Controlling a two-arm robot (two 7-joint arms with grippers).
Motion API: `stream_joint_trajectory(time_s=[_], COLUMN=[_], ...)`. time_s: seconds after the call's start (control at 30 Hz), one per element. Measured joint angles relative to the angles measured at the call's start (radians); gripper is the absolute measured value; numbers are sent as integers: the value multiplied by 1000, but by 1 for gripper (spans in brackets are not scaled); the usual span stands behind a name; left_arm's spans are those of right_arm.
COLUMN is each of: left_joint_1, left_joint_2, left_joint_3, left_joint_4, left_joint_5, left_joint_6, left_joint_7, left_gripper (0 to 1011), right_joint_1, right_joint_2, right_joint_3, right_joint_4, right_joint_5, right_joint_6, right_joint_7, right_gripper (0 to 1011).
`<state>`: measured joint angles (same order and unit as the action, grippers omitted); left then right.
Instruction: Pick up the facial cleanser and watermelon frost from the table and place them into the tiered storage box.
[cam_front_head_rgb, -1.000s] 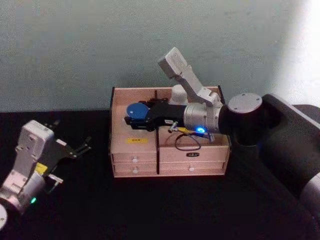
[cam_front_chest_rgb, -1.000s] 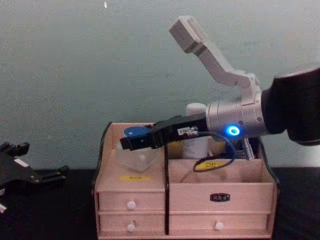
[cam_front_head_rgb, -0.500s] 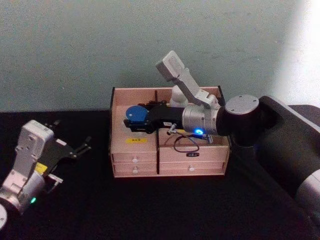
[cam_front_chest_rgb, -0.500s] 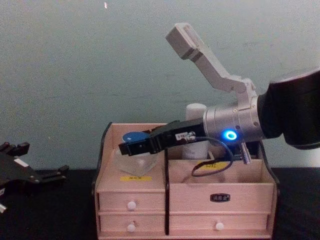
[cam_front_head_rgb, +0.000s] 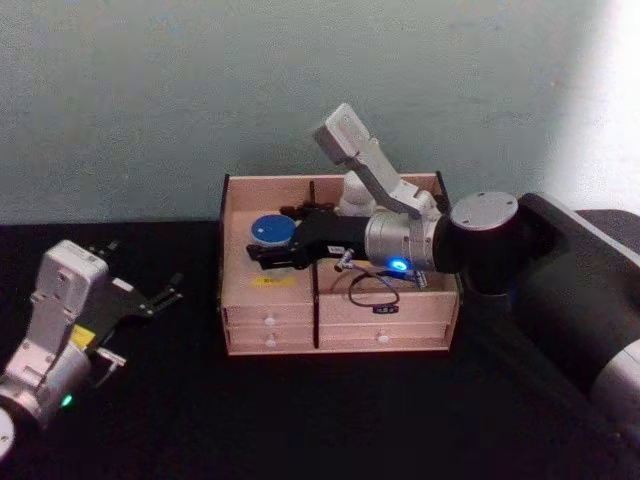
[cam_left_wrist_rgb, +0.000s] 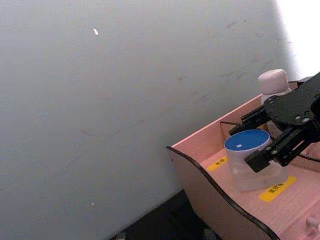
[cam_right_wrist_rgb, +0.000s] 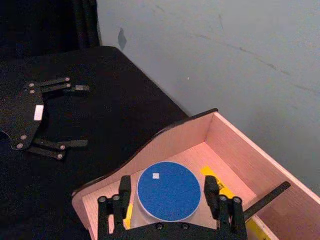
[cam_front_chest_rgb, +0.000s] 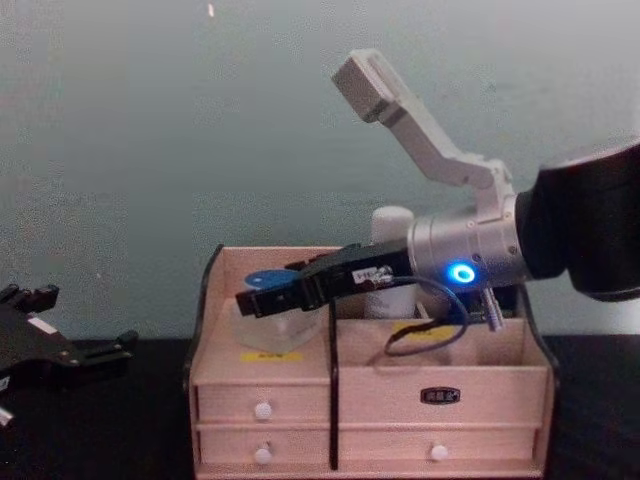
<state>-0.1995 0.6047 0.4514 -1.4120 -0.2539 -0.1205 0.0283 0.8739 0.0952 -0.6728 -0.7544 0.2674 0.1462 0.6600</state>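
Head view: left gripper (cam_front_head_rgb: 150, 297) hovers spread wide above the black table (cam_front_head_rgb: 300, 420), well apart from the tiered storage box (cam_front_head_rgb: 340, 325). Right gripper (cam_front_head_rgb: 268, 249) reaches over the box's left compartment, fingers (cam_right_wrist_rgb: 123, 186) flanking the blue-lidded jar (cam_right_wrist_rgb: 168, 191) standing there.
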Motion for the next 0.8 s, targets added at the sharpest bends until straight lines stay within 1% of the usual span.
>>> stream_joint_trajectory(time_s=[0.03,0.13,0.43,0.5,0.67,0.8], left_joint_1=[0,0,0,0,0,0], left_joint_2=[0,0,0,0,0,0], left_joint_3=[0,0,0,0,0,0], left_joint_4=[0,0,0,0,0,0], left_joint_5=[0,0,0,0,0,0], left_joint_6=[0,0,0,0,0,0], left_joint_7=[0,0,0,0,0,0], left_gripper=[1001,1001,1001,1002,1001,1001], right_joint_1=[0,0,0,-3,-25,-47], right_joint_2=[0,0,0,2,20,41], right_joint_3=[0,0,0,5,19,30], right_joint_4=[0,1,1,-9,-67,-132], right_joint_5=[0,0,1,3,11,21], right_joint_6=[0,0,0,3,17,33], right_joint_7=[0,0,0,5,11,11], right_gripper=[929,1000,1002,1002,1002,1002])
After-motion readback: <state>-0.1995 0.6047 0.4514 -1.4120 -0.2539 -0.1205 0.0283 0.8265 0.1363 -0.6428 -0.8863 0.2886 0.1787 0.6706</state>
